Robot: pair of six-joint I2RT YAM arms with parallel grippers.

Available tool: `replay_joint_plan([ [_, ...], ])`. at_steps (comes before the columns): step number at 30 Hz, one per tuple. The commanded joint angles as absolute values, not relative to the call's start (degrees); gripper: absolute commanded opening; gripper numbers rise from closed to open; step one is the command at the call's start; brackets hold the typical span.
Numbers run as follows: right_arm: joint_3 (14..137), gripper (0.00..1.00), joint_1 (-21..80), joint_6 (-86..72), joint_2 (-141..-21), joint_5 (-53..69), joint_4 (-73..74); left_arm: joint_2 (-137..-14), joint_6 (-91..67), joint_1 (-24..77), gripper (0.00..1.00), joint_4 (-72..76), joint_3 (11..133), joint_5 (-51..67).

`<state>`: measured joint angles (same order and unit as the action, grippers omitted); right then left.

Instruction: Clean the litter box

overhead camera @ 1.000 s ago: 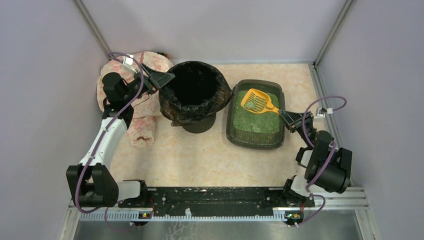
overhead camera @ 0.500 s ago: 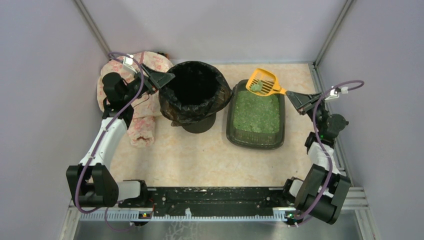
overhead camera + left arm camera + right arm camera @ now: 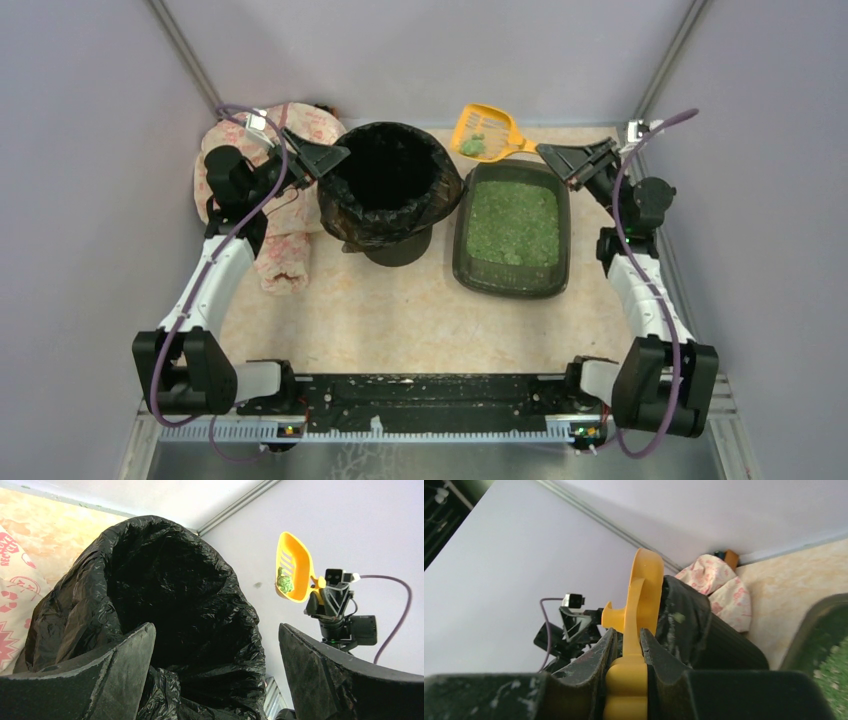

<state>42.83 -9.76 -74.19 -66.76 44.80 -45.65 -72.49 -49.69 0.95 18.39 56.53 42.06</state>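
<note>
The shallow grey-green plastic litter box (image 3: 462, 262) lies toward the table's (image 3: 400, 310) far right corner. The right tool (image 3: 548, 152) grips a yellow slotted plastic scoop (image 3: 485, 131) above the far edge, free of the round black-bagged bin (image 3: 352, 225); the left tool (image 3: 335, 157) gapes open at its rim.

The bin bag (image 3: 175, 605) is thin black plastic, glossy and crinkled. The scoop (image 3: 487, 132) is smooth yellow plastic with a slight sheen. The litter box (image 3: 462, 262) is dark, smooth plastic holding rough, grainy green granules (image 3: 513, 222). The right fingers (image 3: 666, 662) look matt black, coarse and scuffed pale. The cloth (image 3: 285, 258) is soft printed fabric; the bench (image 3: 400, 310) is matt and mottled beige.
</note>
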Motion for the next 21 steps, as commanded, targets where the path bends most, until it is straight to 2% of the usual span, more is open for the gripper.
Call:
replay_joint_plan([
  [1,51.14,0.0,-2.43,-67.15,-67.67,38.92,-40.26,-72.07,-50.4,0.88,0.99,17.56,55.11,43.27],
  [8,58.88,0.0,12.2,-52.28,-72.81,29.03,-27.01,-72.07,-50.02,0.81,0.99,17.53,55.02,42.92],
  [21,74.41,0.0,29.71,-19.94,-75.31,11.68,-6.82,-72.44,-50.37,0.8,0.99,17.71,55.02,43.31],
])
